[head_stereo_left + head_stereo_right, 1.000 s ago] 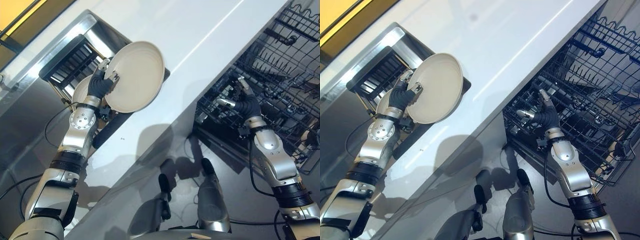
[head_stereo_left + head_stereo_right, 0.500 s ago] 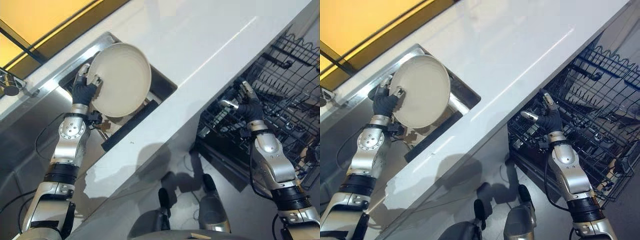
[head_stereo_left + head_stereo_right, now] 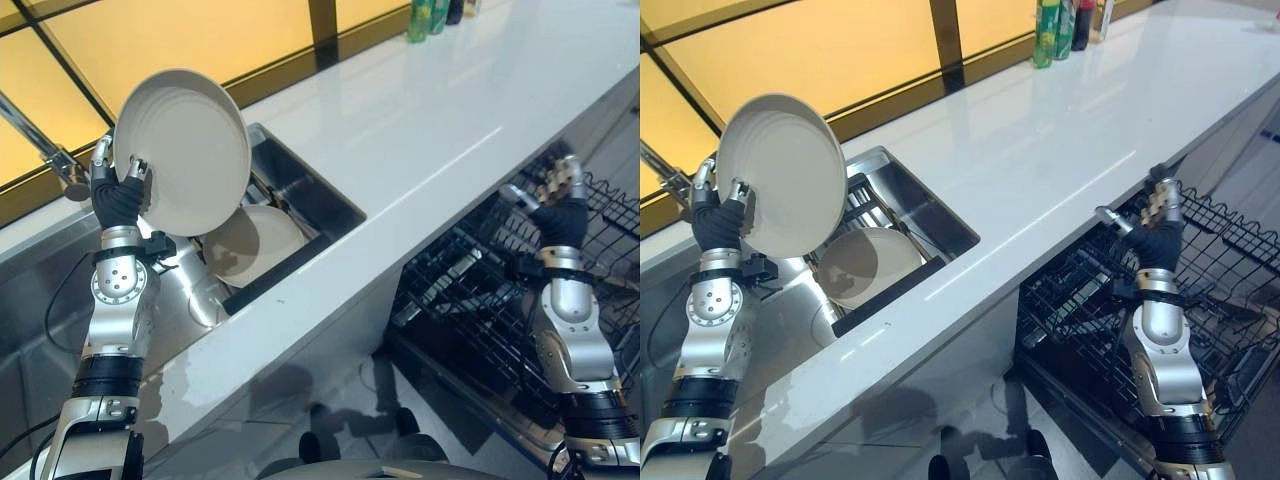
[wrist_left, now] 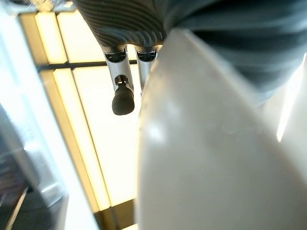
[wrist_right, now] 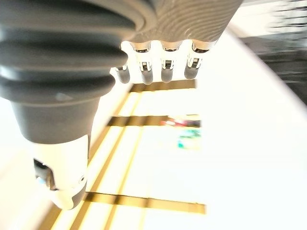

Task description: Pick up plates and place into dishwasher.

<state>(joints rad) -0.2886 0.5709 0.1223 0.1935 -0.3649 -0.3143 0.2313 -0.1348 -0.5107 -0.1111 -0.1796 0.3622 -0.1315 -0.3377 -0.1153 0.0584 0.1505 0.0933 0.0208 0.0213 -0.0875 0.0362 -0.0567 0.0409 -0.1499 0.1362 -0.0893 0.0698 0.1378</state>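
Left eye view, entry: my left hand (image 3: 118, 192) pinches the rim of a cream plate (image 3: 185, 150), thumb on the face and fingers behind, and the plate now stands raised above the sink (image 3: 300, 190), tilted on edge with its face toward me. Half a second ago it sat lower, just over the sink's near end; the whole scene has shifted too, so much of that change is the head camera's, but the plate does sit higher against the sink rim than it did. A second plate (image 3: 255, 243) lies in the sink, below the lifted one.

My right hand (image 3: 556, 195) hangs over the dishwasher rack (image 3: 480, 300), well away from the sink on the far side of the white counter (image 3: 400, 130). Its fingers are relaxed and spread, holding nothing, as before.

Judgement: pickup of the first plate is done; transport is what remains. The plate must cross the counter from sink to rack, possibly with a handover to the right hand. Grip is at the rim alone, so slip during the swing is the risk.
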